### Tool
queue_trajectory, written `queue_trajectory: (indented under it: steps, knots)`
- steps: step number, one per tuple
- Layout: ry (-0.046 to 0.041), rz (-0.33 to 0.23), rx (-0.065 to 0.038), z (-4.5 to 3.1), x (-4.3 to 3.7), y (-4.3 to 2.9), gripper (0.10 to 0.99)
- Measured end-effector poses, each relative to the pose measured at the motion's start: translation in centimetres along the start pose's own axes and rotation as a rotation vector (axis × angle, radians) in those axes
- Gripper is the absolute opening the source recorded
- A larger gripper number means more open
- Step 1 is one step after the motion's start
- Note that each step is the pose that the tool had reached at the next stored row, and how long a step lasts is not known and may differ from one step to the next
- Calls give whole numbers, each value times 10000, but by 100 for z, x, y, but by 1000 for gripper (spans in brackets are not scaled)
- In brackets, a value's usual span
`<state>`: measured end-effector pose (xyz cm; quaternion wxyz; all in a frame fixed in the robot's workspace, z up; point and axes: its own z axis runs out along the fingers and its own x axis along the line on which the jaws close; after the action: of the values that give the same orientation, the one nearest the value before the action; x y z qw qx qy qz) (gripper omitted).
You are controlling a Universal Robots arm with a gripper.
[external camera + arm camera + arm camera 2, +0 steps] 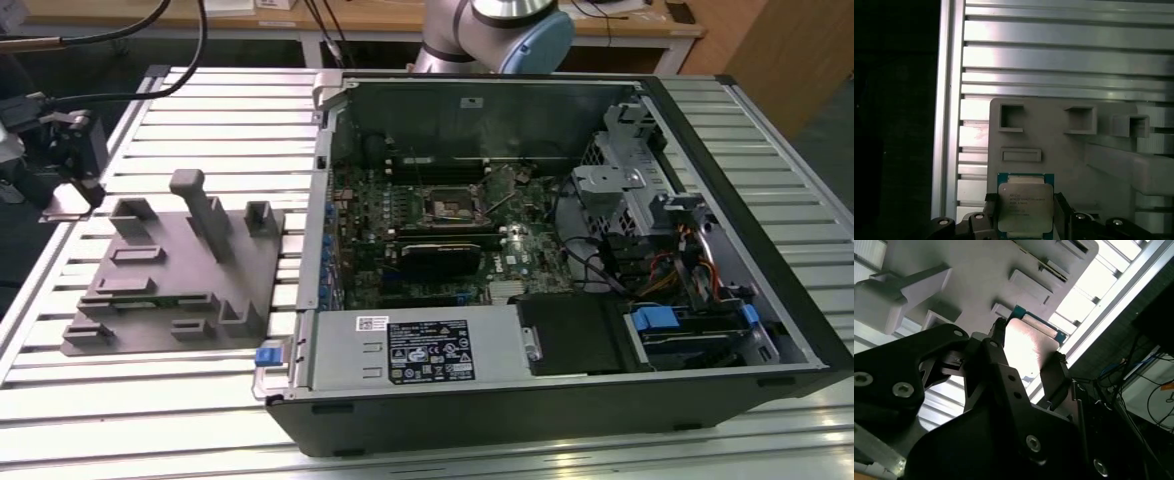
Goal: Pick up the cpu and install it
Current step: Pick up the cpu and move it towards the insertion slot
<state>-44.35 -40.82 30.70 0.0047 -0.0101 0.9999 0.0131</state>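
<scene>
The cpu (1024, 206), a small square chip with a pale metal top and a blue-green rim, sits between my gripper's (1025, 214) two black fingers, which press on its opposite edges. In the second wrist view the cpu (1029, 347) shines between the same fingertips (999, 326). It hangs beside the grey moulded tray (1054, 145), clear of the tray's pockets. In the exterior view my gripper (70, 190) is at the far left, beside the tray (160, 300) and well away from the open computer case (561, 250). The motherboard's socket (451, 205) lies open inside the case.
The tray has upright blocks (200, 205) rising from it. A black ribbed heatsink (434, 255) sits on the motherboard below the socket. Drive cages and cables (654, 230) fill the case's right side. The slatted metal table (200, 420) ends just left of my gripper.
</scene>
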Motion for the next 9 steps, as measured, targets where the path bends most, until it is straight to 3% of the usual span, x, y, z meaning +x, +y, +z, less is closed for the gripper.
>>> queue_trajectory:
  steps: [9]
  knots:
    - [0, 1, 0, -97, 0, 3, 533]
